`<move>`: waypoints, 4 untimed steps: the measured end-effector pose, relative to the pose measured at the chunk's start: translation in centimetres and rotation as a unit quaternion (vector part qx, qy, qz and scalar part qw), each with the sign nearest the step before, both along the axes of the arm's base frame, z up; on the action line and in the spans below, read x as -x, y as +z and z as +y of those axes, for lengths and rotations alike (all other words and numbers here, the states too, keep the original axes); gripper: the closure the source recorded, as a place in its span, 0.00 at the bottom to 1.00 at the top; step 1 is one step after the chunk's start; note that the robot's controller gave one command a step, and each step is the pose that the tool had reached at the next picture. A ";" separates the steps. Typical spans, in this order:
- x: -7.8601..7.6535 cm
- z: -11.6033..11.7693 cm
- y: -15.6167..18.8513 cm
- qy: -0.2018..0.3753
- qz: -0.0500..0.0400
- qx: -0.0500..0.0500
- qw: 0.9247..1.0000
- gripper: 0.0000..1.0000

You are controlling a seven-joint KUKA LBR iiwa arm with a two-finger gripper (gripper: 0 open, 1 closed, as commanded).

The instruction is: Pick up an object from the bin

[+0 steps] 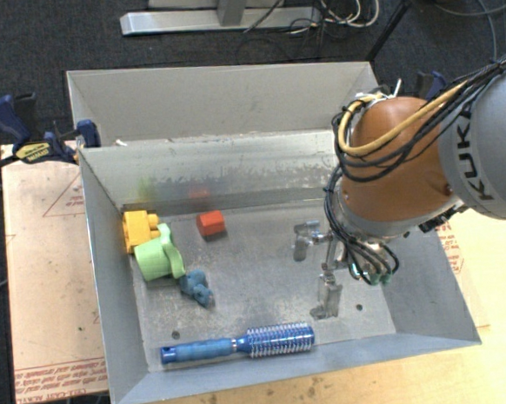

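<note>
Five loose things in grey metal bin [232, 163], hand [319, 268] toward three o'clock, fingers spread wide and empty over bare floor, blue hairbrush [238, 345] nearest at its seven o'clock, red block [211, 223] at ten o'clock, yellow block [138, 226], green cup [155, 258], small blue toy [197, 288] well apart at nine o'clock

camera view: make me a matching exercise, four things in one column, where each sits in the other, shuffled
Things:
1 red block
2 blue hairbrush
3 yellow block
4 gripper

Places:
A along the bin floor's bottom edge in the view
B right part, over bare floor
C far left, beside the green cup
D on its own near the back wall, left of centre

Pairs: 1-D, 2-A, 3-C, 4-B
</note>
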State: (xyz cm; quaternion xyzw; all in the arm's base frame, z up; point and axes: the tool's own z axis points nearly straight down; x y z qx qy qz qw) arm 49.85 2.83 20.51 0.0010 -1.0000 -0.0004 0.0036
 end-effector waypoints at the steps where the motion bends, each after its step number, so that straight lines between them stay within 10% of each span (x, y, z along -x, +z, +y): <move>1: 1.2 -0.2 -12.2 0.035 0.001 0.000 0.999 0.00; 2: 0.8 -0.2 -11.7 0.034 -0.007 -0.001 0.999 1.00; 3: 0.7 -0.2 -11.6 0.034 -0.009 -0.001 0.999 0.00; 4: 1.3 0.9 -13.0 0.319 -0.014 0.000 0.948 0.00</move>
